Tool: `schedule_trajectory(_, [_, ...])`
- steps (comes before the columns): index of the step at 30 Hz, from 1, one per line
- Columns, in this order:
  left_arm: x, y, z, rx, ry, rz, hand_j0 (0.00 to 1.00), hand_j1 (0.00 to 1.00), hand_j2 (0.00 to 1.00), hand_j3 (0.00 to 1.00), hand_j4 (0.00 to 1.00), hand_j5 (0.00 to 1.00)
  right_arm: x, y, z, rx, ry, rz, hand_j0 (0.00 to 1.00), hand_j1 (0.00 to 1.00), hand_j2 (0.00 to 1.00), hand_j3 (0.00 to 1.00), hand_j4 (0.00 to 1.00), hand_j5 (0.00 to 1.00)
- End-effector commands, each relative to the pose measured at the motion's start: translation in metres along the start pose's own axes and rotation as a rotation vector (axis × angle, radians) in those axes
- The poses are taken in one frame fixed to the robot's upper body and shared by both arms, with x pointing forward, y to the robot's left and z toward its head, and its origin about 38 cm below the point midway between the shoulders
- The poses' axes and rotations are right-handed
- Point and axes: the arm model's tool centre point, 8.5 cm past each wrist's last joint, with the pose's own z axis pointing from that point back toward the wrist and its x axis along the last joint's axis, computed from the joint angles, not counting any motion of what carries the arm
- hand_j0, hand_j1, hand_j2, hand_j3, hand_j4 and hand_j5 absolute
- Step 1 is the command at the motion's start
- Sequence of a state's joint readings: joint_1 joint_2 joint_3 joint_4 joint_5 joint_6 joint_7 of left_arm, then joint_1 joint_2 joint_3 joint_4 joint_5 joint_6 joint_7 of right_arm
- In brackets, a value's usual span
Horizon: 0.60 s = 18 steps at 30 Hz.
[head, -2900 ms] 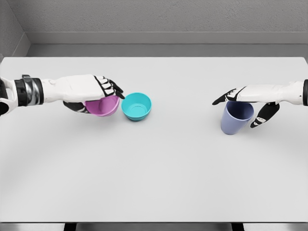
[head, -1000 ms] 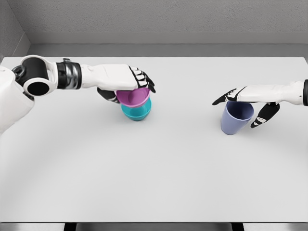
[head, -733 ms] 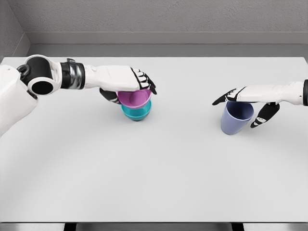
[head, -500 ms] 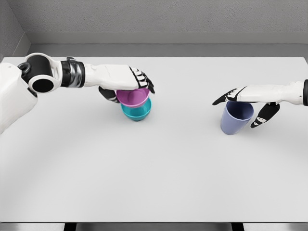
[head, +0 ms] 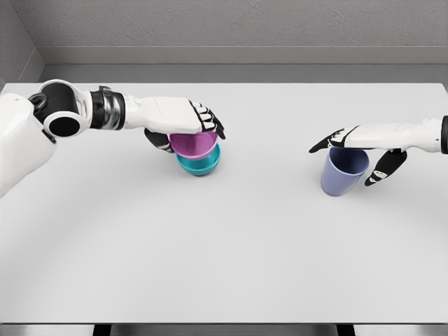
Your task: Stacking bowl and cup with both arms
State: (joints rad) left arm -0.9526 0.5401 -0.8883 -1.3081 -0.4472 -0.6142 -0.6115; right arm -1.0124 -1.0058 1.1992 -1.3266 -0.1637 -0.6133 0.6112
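Left robot hand (head: pixel 183 124) grips pink bowl (head: pixel 194 143) by rim, bowl nested in teal bowl (head: pixel 199 163) at bench (head: pixel 231 238) centre-left. Right robot hand (head: pixel 364 150) clasps lilac cup (head: pixel 342 171) near rim, far right, cup resting on bench. Bowls and cup look light, rigid, smooth plastic; rim holds seem best.

A pink bowl (head: pixel 194 143), a teal bowl (head: pixel 199 164), a lavender-blue cup (head: pixel 342 171), a white table (head: pixel 224 245).

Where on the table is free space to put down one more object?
Free: the near half of the table, and the middle strip between the teal bowl and the blue cup. Crowded: around the left hand on the purple bowl, and the right hand gripping the cup.
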Motion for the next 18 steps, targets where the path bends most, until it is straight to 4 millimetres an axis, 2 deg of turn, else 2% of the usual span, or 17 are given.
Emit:
schedule_trajectory(1, [0.0000,0.0005,0.0005,0.004,0.000,0.004,0.69,0.69,0.69,0.69,0.69,0.69,0.0001,-0.0007,0.0004,-0.005,-0.001,-0.005,1.00,1.00,1.00,1.00,1.00,1.00])
schedule_trajectory(4, [0.0002,0.0015,0.0001,0.005,0.000,0.003,0.71,0.71,0.71,0.71,0.71,0.71,0.0001,-0.0007,0.0004,-0.005,-0.001,-0.005,1.00,1.00,1.00,1.00,1.00,1.00])
schedule_trajectory(5, [-0.0001,0.0021,0.0003,0.005,0.001,0.001,0.74,0.74,0.74,0.74,0.74,0.74,0.0001,-0.0007,0.0004,-0.005,-0.001,-0.005,1.00,1.00,1.00,1.00,1.00,1.00])
schedule_trajectory(6, [-0.0002,0.0011,0.0002,0.004,0.001,0.003,0.85,0.85,0.85,0.85,0.85,0.85,0.0001,-0.0007,0.0004,-0.005,-0.001,-0.005,1.00,1.00,1.00,1.00,1.00,1.00])
schedule_trajectory(10, [-0.0010,0.0009,0.0010,0.002,0.005,0.000,0.96,0.96,0.96,0.96,0.96,0.96,-0.0004,-0.0007,0.0006,-0.005,0.001,-0.006,1.00,1.00,1.00,1.00,1.00,1.00])
schedule_trajectory(12, [-0.0006,0.0012,0.0005,0.002,0.004,0.000,0.96,0.96,0.96,0.96,0.96,0.96,-0.0004,-0.0007,0.0006,-0.005,0.001,-0.006,1.00,1.00,1.00,1.00,1.00,1.00])
schedule_trajectory(13, [-0.0010,0.0009,0.0010,0.002,0.005,0.000,1.00,1.00,1.00,1.00,1.00,1.00,-0.0004,-0.0007,0.0006,-0.005,0.001,-0.006,1.00,1.00,1.00,1.00,1.00,1.00])
schedule_trajectory(18, [-0.0008,0.0002,0.0008,0.001,0.005,0.001,1.00,1.00,1.00,1.00,1.00,1.00,-0.0004,-0.0007,0.0006,-0.005,0.001,-0.006,1.00,1.00,1.00,1.00,1.00,1.00])
